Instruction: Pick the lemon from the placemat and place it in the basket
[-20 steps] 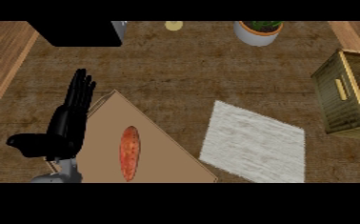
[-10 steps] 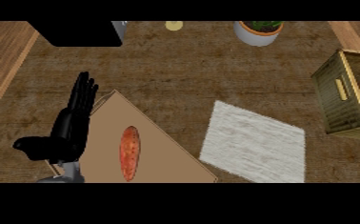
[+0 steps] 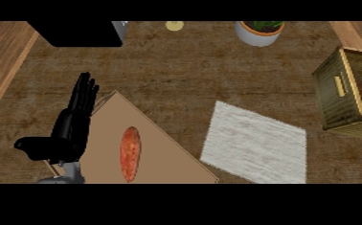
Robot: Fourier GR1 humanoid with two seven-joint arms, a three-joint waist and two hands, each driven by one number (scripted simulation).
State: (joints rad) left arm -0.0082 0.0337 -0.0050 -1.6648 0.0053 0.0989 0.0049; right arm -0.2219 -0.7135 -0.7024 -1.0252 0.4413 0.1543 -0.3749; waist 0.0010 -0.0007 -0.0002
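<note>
Fingers of the left robot hand [image 3: 71, 128] stretch straight and released at the view's left, grasping nothing. No lemon shows on the pale placemat [image 3: 256, 142]; the wooden basket [image 3: 343, 95] stands at the brown surface's [image 3: 184, 71] right edge.

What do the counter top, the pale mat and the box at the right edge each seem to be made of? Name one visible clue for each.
Counter top: likely dark, matt wood, going by its streaky brown grain.
Pale mat: probably woven cloth, given its flat, grey-white look with fine streaks.
Box: apparently olive-stained wood, judging by its plank lines; the yellow strip on it could be metal.
</note>
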